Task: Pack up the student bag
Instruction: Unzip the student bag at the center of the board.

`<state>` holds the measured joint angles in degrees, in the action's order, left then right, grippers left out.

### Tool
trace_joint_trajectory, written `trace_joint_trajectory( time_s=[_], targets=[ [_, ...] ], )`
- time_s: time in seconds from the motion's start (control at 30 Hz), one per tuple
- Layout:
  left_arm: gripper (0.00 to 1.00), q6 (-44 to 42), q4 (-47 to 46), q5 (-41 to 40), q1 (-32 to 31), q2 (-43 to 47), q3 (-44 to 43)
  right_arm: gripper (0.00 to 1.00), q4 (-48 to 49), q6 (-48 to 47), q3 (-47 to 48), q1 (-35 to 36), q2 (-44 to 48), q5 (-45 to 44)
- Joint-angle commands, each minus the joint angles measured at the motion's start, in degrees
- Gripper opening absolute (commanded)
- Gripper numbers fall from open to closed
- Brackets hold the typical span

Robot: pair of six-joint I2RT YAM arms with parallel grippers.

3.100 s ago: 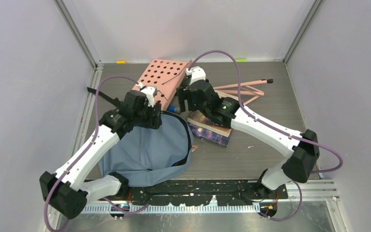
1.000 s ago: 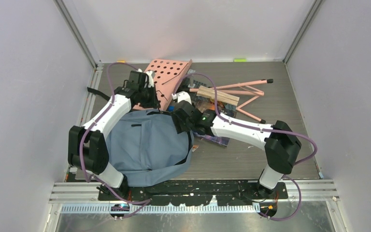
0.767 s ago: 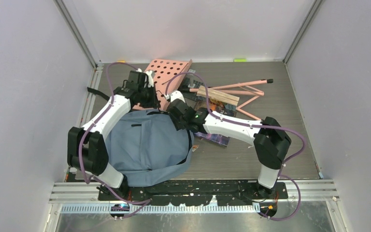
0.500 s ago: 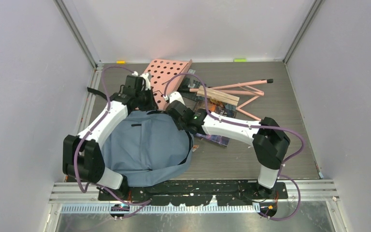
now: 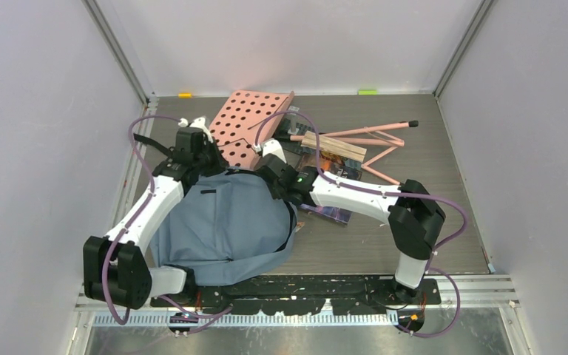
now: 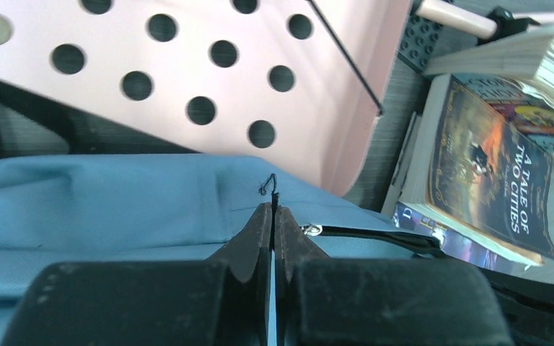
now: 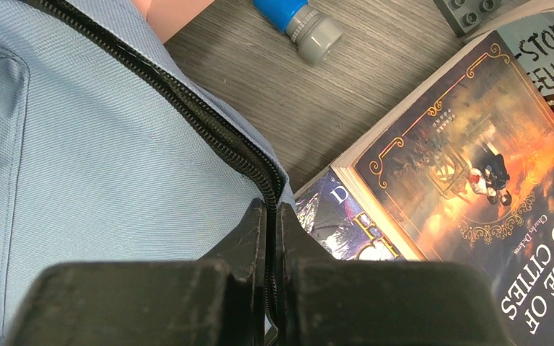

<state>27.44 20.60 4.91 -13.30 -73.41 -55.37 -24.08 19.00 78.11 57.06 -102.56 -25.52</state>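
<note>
Right wrist shows the right gripper (image 7: 273,207) clamped on the zippered edge of the student bag (image 7: 79,144).

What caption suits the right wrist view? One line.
Right gripper closed on the zipper of the student bag, paperback beside it.

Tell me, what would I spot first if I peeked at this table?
A big blue-grey bag fills the near left of the table, with the left gripper and right gripper both pinched shut at its far edge. Just behind it sits a pink board full of holes. To the right lies a book, A Tale of Two Cities, near some pink sticks.
</note>
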Motion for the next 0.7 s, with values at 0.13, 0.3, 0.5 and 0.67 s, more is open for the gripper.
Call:
trace_joint_trajectory(
  time_s=[0.13,0.3,0.5,0.67],
  targets=[
    [0.00,3.9,-2.2,1.0,9.2,3.7,3.1,0.01,-3.8,1.8,0.2,-0.3,4.3,-3.6],
    [0.00,5.8,-2.2,1.1,12.4,4.6,5.3,0.01,-3.9,1.8,0.5,-0.3,4.6,-3.6],
    [0.00,6.3,-2.5,1.5,13.0,5.3,6.5,0.01,-4.1,1.7,1.0,-0.4,4.6,-3.9],
    [0.00,4.6,-3.5,5.5,13.0,4.9,5.9,0.09,-5.4,1.5,2.5,-0.4,4.9,-2.8]
  ],
)
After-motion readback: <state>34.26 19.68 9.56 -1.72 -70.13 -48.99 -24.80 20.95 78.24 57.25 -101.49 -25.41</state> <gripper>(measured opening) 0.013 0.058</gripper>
